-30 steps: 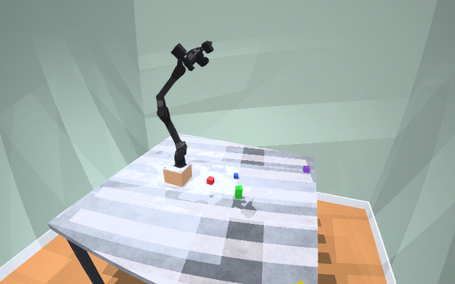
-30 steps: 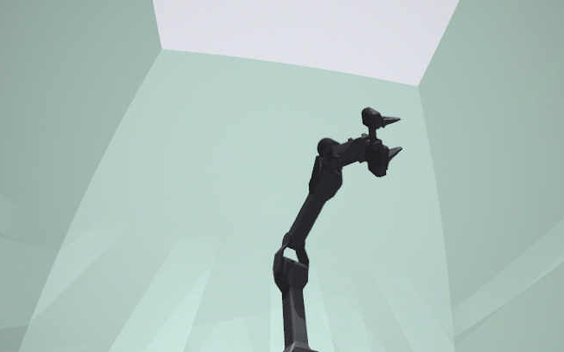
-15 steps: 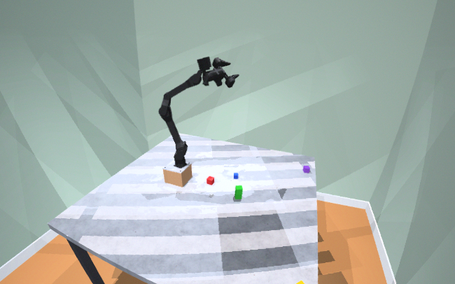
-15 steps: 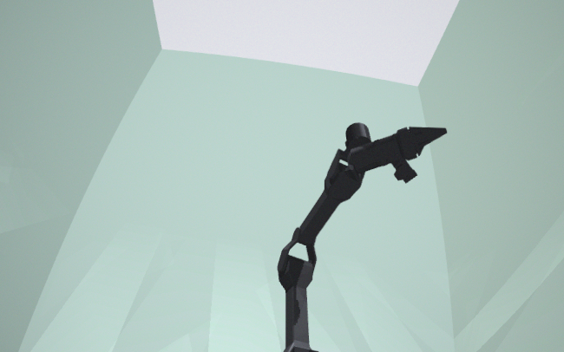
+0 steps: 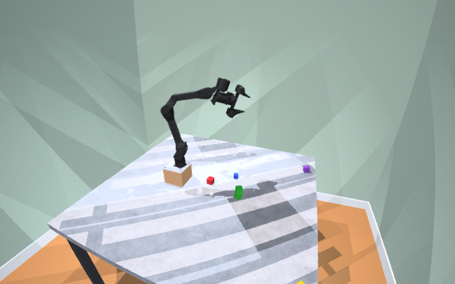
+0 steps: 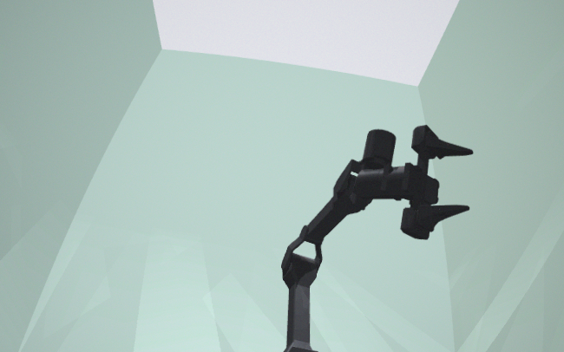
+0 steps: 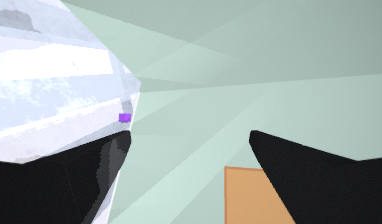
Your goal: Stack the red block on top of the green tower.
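Note:
The red block [image 5: 210, 180] lies on the table [image 5: 173, 225], a little right of the arm's base, in the top view. The green tower [image 5: 239, 192] stands upright on the table, to the right of the red block and nearer the camera. My gripper [image 5: 247, 104] [image 6: 470, 179] [image 7: 191, 136] is open and empty, high above the table. In the wrist view its fingers are wide apart with the wall and part of the table behind them; the red block and the green tower are not in that view.
A small blue block [image 5: 236, 175] lies behind the green tower. A purple block [image 5: 306, 169] [image 7: 124, 118] lies near the table's far right edge. A yellow thing [image 5: 300, 282] shows partly at the bottom edge of the top view. The arm's wooden base [image 5: 176, 177] stands left of the red block.

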You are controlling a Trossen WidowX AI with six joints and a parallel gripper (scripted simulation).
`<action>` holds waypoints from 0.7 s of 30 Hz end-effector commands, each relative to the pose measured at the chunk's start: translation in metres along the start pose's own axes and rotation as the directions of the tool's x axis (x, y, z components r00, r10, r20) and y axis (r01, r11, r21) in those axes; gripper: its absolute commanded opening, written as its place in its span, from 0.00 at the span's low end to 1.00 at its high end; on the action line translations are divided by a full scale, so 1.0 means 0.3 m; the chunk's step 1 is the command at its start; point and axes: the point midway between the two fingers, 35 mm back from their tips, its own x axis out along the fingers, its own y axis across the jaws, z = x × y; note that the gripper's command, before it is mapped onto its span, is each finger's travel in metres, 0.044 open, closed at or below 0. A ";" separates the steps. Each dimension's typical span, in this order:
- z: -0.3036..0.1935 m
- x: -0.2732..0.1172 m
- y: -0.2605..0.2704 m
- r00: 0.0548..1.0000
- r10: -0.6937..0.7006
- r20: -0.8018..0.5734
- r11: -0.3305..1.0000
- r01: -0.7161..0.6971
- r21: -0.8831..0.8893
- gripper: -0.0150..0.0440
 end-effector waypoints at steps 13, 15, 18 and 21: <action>-0.241 0.046 0.613 0.848 0.497 -0.185 0.518 -0.119 0.847 1.00; -0.260 0.029 0.694 0.806 0.558 -0.195 0.417 -0.069 0.906 1.00; -0.282 -0.007 0.814 0.736 0.645 -0.205 0.270 0.031 0.962 1.00; -0.296 -0.061 0.932 0.656 0.726 -0.207 0.137 0.157 0.978 1.00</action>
